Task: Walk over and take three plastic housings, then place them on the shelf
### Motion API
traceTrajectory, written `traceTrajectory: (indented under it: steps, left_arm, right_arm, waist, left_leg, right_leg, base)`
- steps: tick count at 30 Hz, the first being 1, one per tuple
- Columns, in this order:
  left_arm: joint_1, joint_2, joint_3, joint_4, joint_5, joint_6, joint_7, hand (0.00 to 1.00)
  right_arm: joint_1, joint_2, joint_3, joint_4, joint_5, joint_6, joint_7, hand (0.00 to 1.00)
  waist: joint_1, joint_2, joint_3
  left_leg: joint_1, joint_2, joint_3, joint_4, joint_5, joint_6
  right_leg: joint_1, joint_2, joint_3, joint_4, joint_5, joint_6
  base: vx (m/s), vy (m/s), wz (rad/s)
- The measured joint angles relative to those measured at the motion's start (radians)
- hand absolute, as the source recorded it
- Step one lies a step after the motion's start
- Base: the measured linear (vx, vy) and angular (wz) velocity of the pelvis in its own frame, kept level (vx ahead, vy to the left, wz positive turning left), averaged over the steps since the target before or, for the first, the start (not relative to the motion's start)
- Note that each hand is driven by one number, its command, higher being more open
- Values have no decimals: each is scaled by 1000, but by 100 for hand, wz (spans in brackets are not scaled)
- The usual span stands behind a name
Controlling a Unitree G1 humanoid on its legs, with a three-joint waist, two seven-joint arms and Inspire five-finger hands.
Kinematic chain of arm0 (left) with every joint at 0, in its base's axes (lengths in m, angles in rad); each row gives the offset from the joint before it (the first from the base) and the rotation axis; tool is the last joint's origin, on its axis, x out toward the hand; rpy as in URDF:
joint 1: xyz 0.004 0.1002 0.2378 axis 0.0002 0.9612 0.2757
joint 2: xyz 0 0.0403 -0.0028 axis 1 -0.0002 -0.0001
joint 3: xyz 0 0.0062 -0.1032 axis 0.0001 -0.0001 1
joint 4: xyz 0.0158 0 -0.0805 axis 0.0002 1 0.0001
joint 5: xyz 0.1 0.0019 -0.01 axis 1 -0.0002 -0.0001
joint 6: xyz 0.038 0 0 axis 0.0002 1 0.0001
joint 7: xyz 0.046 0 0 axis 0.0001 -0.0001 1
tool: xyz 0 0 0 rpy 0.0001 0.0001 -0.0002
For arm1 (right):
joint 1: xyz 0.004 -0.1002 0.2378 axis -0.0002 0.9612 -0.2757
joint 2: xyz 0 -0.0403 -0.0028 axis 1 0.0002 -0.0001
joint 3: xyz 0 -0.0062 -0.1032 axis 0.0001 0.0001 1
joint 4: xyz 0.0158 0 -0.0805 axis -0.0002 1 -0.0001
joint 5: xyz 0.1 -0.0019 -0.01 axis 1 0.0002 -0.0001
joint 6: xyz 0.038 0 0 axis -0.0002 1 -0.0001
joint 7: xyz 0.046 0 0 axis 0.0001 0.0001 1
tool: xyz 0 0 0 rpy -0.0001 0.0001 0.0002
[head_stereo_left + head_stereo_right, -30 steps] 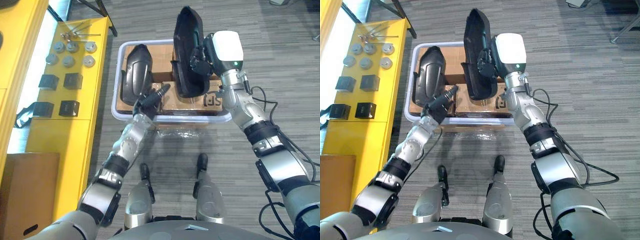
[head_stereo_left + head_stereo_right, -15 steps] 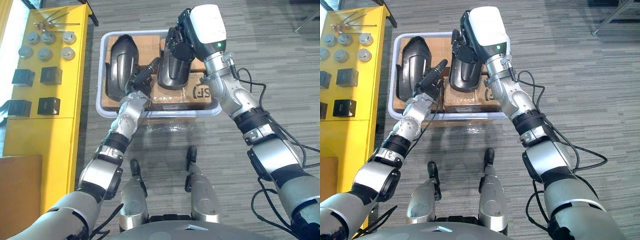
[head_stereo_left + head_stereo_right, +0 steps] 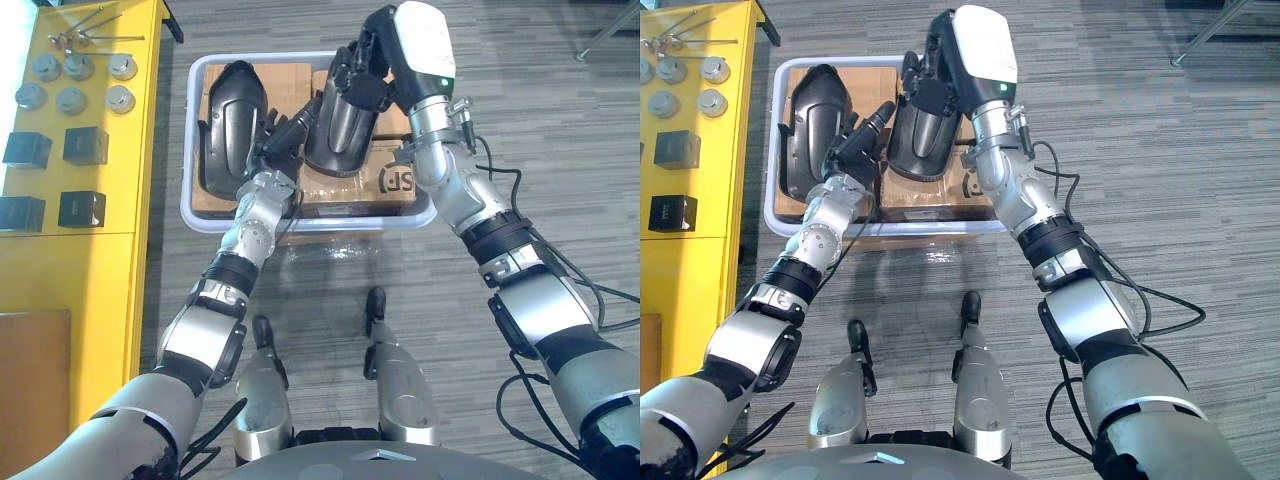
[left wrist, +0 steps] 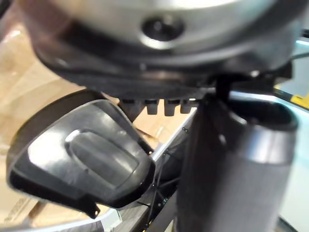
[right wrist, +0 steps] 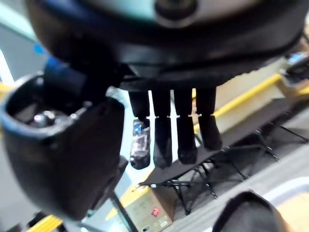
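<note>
While cardboard (image 3: 292, 78) lines white bin (image 3: 310, 222), 2 black housings (image 3: 226, 125) sit inside.

Housing (image 3: 338, 125) now lower, at bin (image 3: 187, 190)

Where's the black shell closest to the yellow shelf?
The black shell lies on cardboard in the left part of the white bin, seen in the left eye view, with the left hand just to its right.
</note>
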Motion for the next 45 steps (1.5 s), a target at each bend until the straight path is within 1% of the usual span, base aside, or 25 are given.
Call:
traceTrajectory:
  steps: [1,3,6,9,11,13,15,16,18,19,20,22,23,25,28,30,31,34,35,36,37,39,40,43,45]
  left_arm:
    - [1,-1,0,-10,42,-9,18,100]
    - [3,-2,1,-61,207,-34,86,100]
    - [5,-4,1,-121,353,-60,151,100]
    - [22,-10,2,-199,475,-79,213,100]
    - [78,-20,0,-285,546,-98,247,100]
    - [151,-29,-8,-389,602,-99,270,100]
    - [199,-32,-16,-475,613,-99,280,100]
    - [233,-36,-25,-524,645,-99,283,100]
    - [269,-37,-48,-583,651,-99,287,100]
    - [298,-40,-57,-616,682,-99,289,100]
    - [309,-40,-61,-631,682,-99,288,100]
    - [349,-40,-81,-680,682,-99,274,100]
    - [356,-40,-88,-692,682,-99,269,100]
    - [368,-43,-104,-711,681,-99,241,100]
    - [420,-43,-141,-741,681,-99,194,100]
    - [442,-43,-153,-755,681,-99,178,100]
    - [450,-44,-166,-756,681,-99,168,100]
    - [482,-44,-179,-766,678,-99,150,100]
    - [507,-43,-186,-772,677,-100,138,100]
    - [547,-41,-194,-793,668,-100,130,100]
    - [561,-41,-198,-801,667,-100,125,100]
    - [618,-42,-238,-810,659,-100,94,100]
    - [650,-43,-256,-810,639,-99,78,100]
    - [706,-50,-280,-810,612,-98,66,100]
    - [743,-68,-297,-810,597,-97,57,100]
  right_arm:
    - [3,11,-28,7,35,15,3,100]
    - [10,33,-105,63,153,63,16,100]
    - [25,44,-141,126,237,109,17,100]
    - [58,49,-149,154,279,140,17,100]
    - [61,51,-157,167,300,156,14,100]
    - [61,51,-181,185,312,168,10,100]
    - [62,49,-205,193,312,171,8,100]
    - [67,45,-220,202,312,177,7,100]
    - [72,37,-232,221,311,188,6,100]
    - [74,37,-234,241,311,195,6,100]
    - [75,37,-235,244,311,200,6,100]
    - [77,32,-239,269,311,209,0,100]
    - [78,27,-241,269,311,210,-3,100]
    - [78,5,-250,272,311,210,-10,100]
    - [77,-29,-270,306,310,211,-20,100]
    - [75,-50,-276,318,310,211,-31,100]
    - [62,-74,-277,352,310,213,-36,100]
    - [45,-103,-277,393,310,227,-51,100]
    - [39,-121,-277,400,310,229,-64,100]
    - [18,-134,-277,417,310,229,-76,100]
    - [9,-140,-277,424,310,229,-80,100]
    - [-14,-199,-278,434,310,230,-102,100]
    - [-38,-222,-277,456,310,230,-102,100]
    - [-80,-257,-273,472,310,228,-102,100]
    - [-109,-291,-249,484,309,225,-104,100]
  waist:
    - [0,0,0]
    - [1,1,1]
    - [1,4,3]
    - [1,13,7]
    - [2,30,15]
    - [8,48,19]
    - [11,55,22]
    - [22,58,22]
    - [33,66,22]
    - [47,72,20]
    - [52,75,20]
    - [57,93,21]
    - [58,98,20]
    - [69,109,21]
    - [88,120,20]
    - [90,129,21]
    - [99,139,20]
    - [111,151,20]
    - [116,162,19]
    - [115,169,18]
    - [116,170,18]
    - [131,188,20]
    - [139,196,21]
    - [145,211,20]
    - [155,225,19]
  left_leg:
    - [0,0,0,0,0,0]
    - [-1,0,0,0,0,0]
    - [-3,0,-1,2,0,0]
    - [-18,1,-12,25,-8,2]
    - [-20,1,-16,40,-19,3]
    - [-27,1,-28,57,-27,4]
    - [-41,1,-41,68,-30,5]
    - [-44,1,-47,69,-30,6]
    - [-55,1,-61,79,-32,8]
    - [-57,1,-66,85,-34,8]
    - [-57,0,-67,85,-34,8]
    - [-64,-5,-89,91,-34,10]
    - [-72,-6,-96,96,-34,10]
    - [-86,-12,-109,104,-35,13]
    - [-93,-20,-117,117,-39,19]
    - [-110,-24,-133,129,-40,19]
    - [-121,-25,-143,137,-40,19]
    - [-123,-27,-147,137,-40,20]
    - [-127,-31,-154,137,-39,23]
    - [-137,-35,-158,138,-38,26]
    - [-142,-36,-160,139,-37,26]
    - [-156,-39,-173,138,-34,30]
    - [-157,-39,-175,137,-33,30]
    - [-160,-45,-181,137,-31,32]
    - [-164,-53,-183,136,-29,35]
  right_leg:
    - [0,0,0,0,0,0]
    - [0,0,0,0,0,0]
    - [0,0,-1,0,0,0]
    - [0,-2,-7,0,0,0]
    - [7,-4,-9,0,0,0]
    - [14,-4,-17,0,0,0]
    - [14,-5,-27,0,0,0]
    - [14,-6,-31,0,0,0]
    - [17,-7,-43,0,-1,0]
    - [20,-7,-46,0,-1,0]
    - [21,-8,-47,0,-1,0]
    - [31,-13,-68,0,-2,1]
    - [31,-14,-73,0,-2,1]
    - [28,-18,-81,0,-2,1]
    - [30,-27,-87,4,-2,2]
    - [29,-31,-100,6,-2,3]
    - [26,-33,-109,9,-2,3]
    - [24,-35,-111,15,-3,3]
    - [24,-39,-118,17,-4,4]
    - [17,-43,-122,18,-4,5]
    - [13,-44,-123,19,-4,5]
    - [5,-45,-134,20,-3,5]
    - [5,-45,-136,22,-3,5]
    - [4,-51,-142,25,-4,5]
    - [0,-60,-146,33,-6,8]
  base:
    - [0,0,0]
    - [0,0,0]
    - [0,0,0]
    - [-9,19,5]
    - [-19,37,5]
    - [-18,32,11]
    - [-28,21,15]
    - [-37,21,15]
    - [-40,23,15]
    - [-27,21,9]
    - [-19,22,11]
    - [-19,21,22]
    - [-30,25,25]
    - [-29,28,16]
    - [-11,40,8]
    - [-20,32,19]
    - [-26,24,21]
    - [-29,18,8]
    - [-24,22,11]
    - [-26,23,12]
    - [-24,24,12]
    - [-16,18,13]
    - [-5,12,9]
    - [7,19,7]
    - [0,34,7]
